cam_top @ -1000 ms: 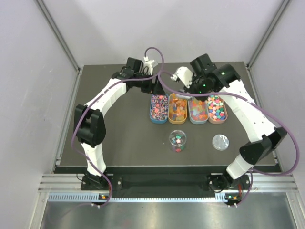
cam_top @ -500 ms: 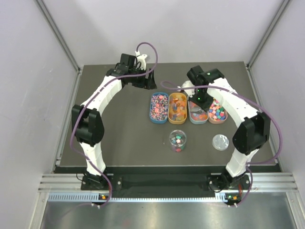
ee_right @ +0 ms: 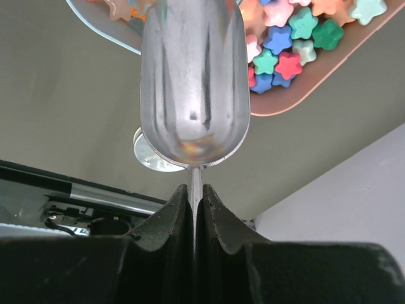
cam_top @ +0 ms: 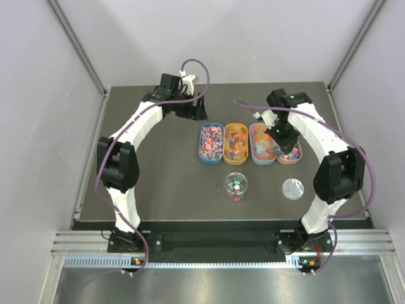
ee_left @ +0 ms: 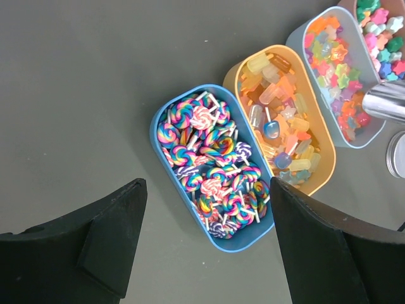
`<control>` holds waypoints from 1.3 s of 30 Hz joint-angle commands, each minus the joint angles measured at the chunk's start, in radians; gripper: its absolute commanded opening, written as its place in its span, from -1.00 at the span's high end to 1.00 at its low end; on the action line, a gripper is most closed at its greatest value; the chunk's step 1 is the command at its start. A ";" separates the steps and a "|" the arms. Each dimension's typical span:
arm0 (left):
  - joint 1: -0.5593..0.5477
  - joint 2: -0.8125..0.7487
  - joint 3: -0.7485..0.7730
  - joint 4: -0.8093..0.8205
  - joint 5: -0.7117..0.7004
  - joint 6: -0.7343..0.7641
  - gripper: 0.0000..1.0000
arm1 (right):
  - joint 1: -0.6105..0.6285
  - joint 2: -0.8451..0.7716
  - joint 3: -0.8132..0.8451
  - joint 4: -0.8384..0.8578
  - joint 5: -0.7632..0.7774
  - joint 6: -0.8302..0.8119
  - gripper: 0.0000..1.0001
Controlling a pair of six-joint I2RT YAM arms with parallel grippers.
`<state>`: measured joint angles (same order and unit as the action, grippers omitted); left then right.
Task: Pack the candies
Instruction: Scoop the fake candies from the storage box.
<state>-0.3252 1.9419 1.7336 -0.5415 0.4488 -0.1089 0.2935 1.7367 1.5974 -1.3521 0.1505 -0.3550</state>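
Observation:
The candies fill four oval trays: swirl lollipops in the blue tray (ee_left: 158,136), pale jellies in the orange tray (ee_left: 237,69), orange and pink stars in the grey tray (ee_left: 297,38), bright stars (ee_right: 285,44) in the pink tray (ee_right: 316,85). My left gripper (ee_left: 207,185) hangs open above and behind the blue tray's far end, holding nothing. Over the pink tray (cam_top: 297,155), my right gripper (ee_right: 196,190) is shut on the thin handle of a metal scoop (ee_right: 193,76). The scoop's bowl looks bare. A clear jar (cam_top: 236,187) with a few candies stands in front of the trays.
A clear round lid (cam_top: 292,188) lies right of the jar, seen under the scoop as the lid (ee_right: 152,157). The dark table's front edge (cam_top: 221,221) runs just behind the arm bases. Grey walls enclose the sides and back.
My right arm has swung right with the scoop, from the middle trays to the pink tray. The left gripper drew back left from the trays.

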 commanded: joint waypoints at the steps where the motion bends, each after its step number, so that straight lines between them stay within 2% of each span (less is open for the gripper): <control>1: 0.011 0.034 0.053 0.034 0.016 0.018 -0.66 | 0.003 0.023 0.013 -0.058 -0.031 0.040 1.00; 9: 0.014 0.112 0.098 0.072 0.042 -0.038 -0.66 | 0.004 0.081 0.009 -0.036 -0.042 0.076 1.00; 27: 0.015 0.094 0.055 0.081 0.054 -0.075 -0.66 | 0.030 0.224 0.105 0.019 -0.147 0.165 1.00; 33: 0.015 0.080 0.015 0.094 0.062 -0.091 -0.66 | 0.039 0.239 0.035 0.042 -0.207 0.179 1.00; 39: 0.012 0.068 -0.006 0.103 0.060 -0.089 -0.66 | 0.039 0.259 0.070 0.051 -0.213 0.179 1.00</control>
<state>-0.3149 2.0705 1.7405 -0.4915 0.4931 -0.1890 0.3149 1.9778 1.6363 -1.3346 -0.0124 -0.1822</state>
